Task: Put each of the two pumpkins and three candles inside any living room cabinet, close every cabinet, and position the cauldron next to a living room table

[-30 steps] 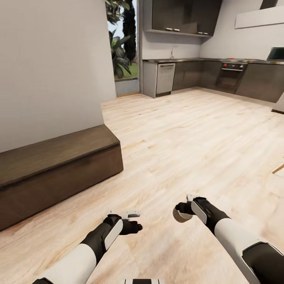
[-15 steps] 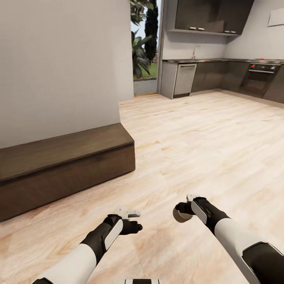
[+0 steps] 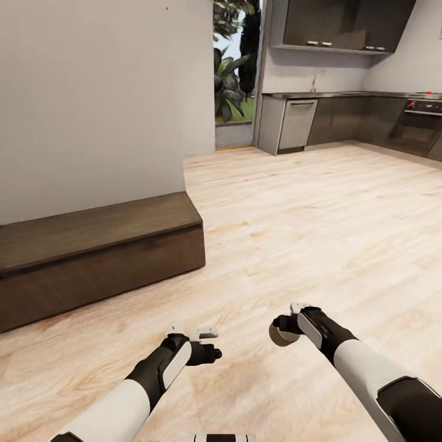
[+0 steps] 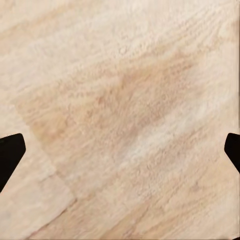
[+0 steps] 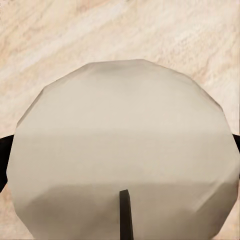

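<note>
A squat grey-olive candle (image 3: 282, 336) hangs low over the wooden floor with my right gripper (image 3: 285, 327) shut on it. In the right wrist view its pale round top (image 5: 125, 150) with a short dark wick is very close. My left gripper (image 3: 206, 345) hovers beside it to the left, open, with only floor between its dark fingertips (image 4: 10, 155). The long, low dark-brown cabinet (image 3: 92, 258) stands against the grey wall ahead on the left, its fronts shut. No pumpkin, cauldron or table is in view.
Light wooden floor (image 3: 307, 233) stretches ahead to a kitchen with dark units (image 3: 344, 120), a steel dishwasher (image 3: 298, 124) and an oven (image 3: 420, 120) at the back right. A glass door with plants (image 3: 233, 86) sits past the wall's corner.
The whole head view has shifted, so the camera has turned to the left; the cabinet and kitchen slid rightward in the picture. Both arms hold the same pose, candle still gripped.
</note>
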